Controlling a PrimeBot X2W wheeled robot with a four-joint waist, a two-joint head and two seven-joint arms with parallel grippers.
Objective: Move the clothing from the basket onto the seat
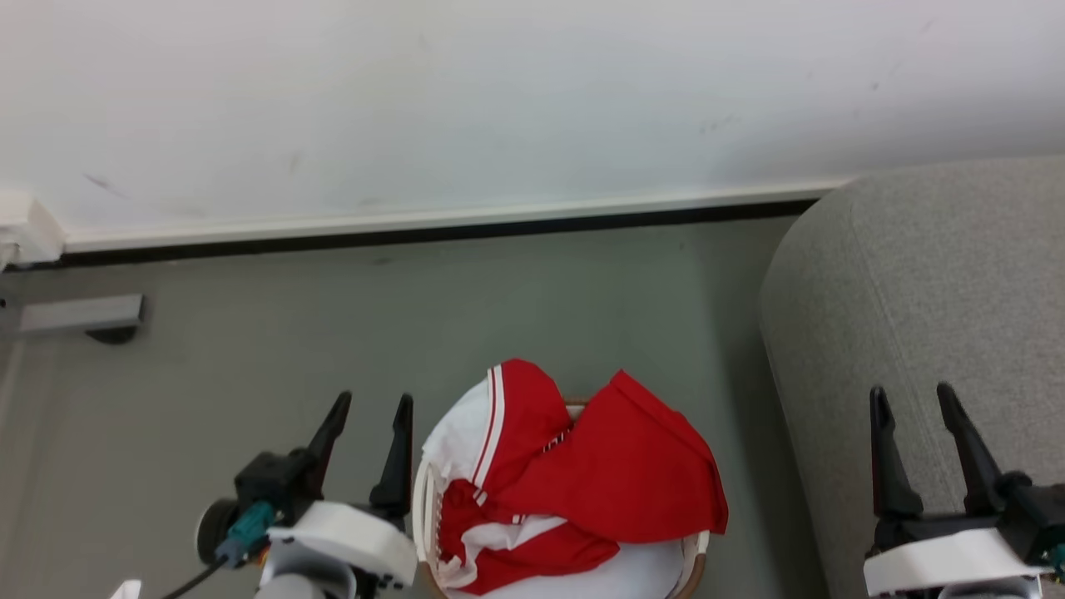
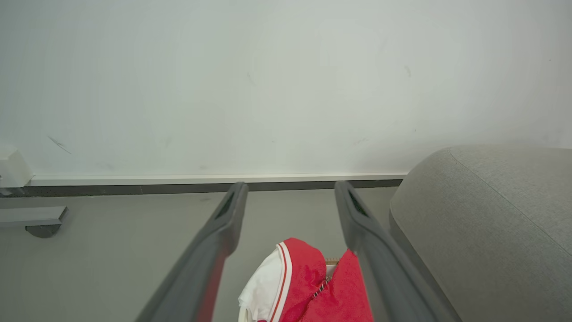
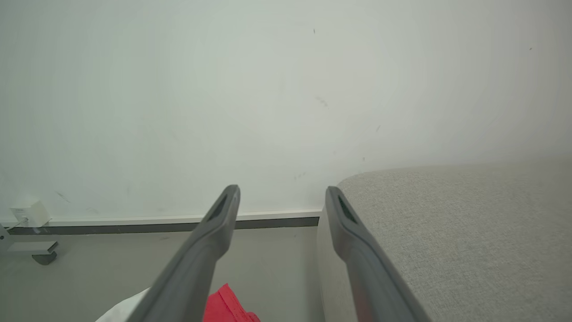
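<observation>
Left claw (image 1: 373,401): fingers apart, wide gap, nothing held, touching nothing. It sits low left in the head view, just left of the basket (image 1: 426,503), with the fingers pointing away from the robot toward the wall and leaning slightly right. White wrist cuff behind it, with a teal connector (image 1: 246,529) and a black cable on its left side. Right claw (image 1: 909,391): fingers apart by about the same gap, empty. It sits low right with the fingers pointing away from the robot, and in the head view it overlaps the near part of the sofa (image 1: 932,274); cannot tell whether it touches the fabric. Both arms are at similar reach with the basket between them, closer to the left one. The clothing (image 1: 599,474) is all in the basket: a red and white heap piled above the rim, red fabric draped over the right and far edge, and a white panel with red stripe trim at the far left. The left wrist view has the heap low down between its fingers; the right wrist view catches a red and white corner at the bottom edge. The sofa is right of the basket with a strip of floor (image 1: 333,333) between them and nothing lying on it. Further out there is bare grey floor, a grey foot (image 1: 79,314) at far left, a small white box (image 1: 29,229) at the wall base, a dark and white skirting (image 1: 416,223), and a scuffed white wall (image 1: 499,100).
</observation>
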